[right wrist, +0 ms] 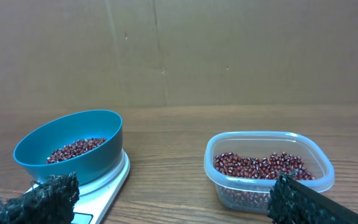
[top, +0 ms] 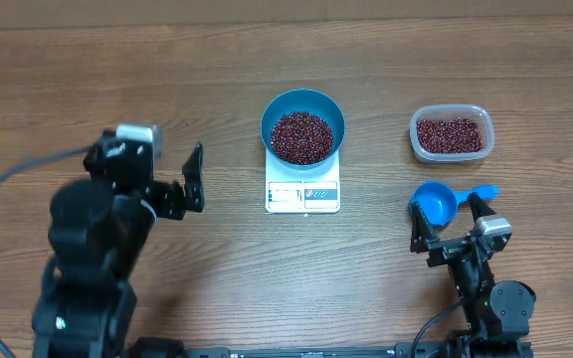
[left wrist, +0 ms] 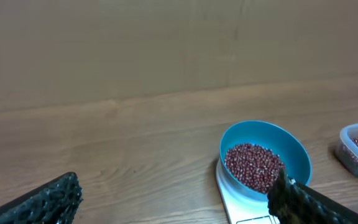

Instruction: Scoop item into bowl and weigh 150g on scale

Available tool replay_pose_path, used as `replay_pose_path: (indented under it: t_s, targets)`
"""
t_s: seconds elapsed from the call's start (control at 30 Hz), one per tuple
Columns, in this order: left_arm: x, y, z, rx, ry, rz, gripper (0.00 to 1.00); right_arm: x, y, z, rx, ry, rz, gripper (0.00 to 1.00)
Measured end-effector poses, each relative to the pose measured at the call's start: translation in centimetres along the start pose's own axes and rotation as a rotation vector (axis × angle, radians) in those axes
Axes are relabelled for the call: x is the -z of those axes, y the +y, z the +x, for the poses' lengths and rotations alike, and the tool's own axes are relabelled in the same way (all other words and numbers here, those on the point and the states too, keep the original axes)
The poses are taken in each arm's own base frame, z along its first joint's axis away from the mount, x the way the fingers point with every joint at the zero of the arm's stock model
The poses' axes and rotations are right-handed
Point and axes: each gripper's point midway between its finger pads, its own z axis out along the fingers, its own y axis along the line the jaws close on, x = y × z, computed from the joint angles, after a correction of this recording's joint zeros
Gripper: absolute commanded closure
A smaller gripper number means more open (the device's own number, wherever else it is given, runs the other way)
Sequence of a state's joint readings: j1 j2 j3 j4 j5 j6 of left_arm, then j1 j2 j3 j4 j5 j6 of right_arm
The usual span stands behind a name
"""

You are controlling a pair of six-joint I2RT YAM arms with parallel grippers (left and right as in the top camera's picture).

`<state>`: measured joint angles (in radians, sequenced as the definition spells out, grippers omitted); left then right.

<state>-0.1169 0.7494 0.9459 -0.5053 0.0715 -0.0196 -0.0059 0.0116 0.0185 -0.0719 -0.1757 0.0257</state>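
Observation:
The blue bowl stands on the white scale at the table's middle, with a heap of red-brown beans in it. My left gripper is open and empty, to the left of the scale. In the left wrist view the bowl and scale lie ahead to the right, by the right fingertip. My right gripper is open and empty at the front right, just in front of the blue scoop. The right wrist view shows the bowl and scale at left.
A clear plastic tub with more beans sits at the back right, beyond the scoop. In the right wrist view the tub lies straight ahead to the right. A cardboard wall runs behind the table.

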Motion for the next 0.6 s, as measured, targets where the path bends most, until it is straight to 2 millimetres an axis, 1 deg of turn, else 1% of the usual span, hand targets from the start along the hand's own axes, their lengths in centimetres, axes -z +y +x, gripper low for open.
replay_pose_path:
  t_s: [0.1,0.2,0.3,0.43,0.6]
  targets:
    - [0.5,0.4,1.1,-0.002,-0.075,-0.011,0.01,0.0,0.0,0.0,0.0,0.0,-0.001,0.0]
    - [0.9,0.6,3.2,-0.004,-0.12,-0.018,0.0,0.0,0.0,0.0,0.0,0.001,0.0,0.0]
    - [1.3,0.5,4.4,-0.013,-0.173,-0.018,0.0,0.0,0.0,0.0,0.0,0.0,0.0,0.0]
    - [1.9,0.7,5.4,-0.035,-0.236,-0.028,0.0,0.0,0.0,0.0,0.0,0.0,0.0,0.0]
    - [2.0,1.3,7.0,-0.039,-0.265,-0.065,0.0,0.0,0.0,0.0,0.0,0.0,-0.001,0.0]
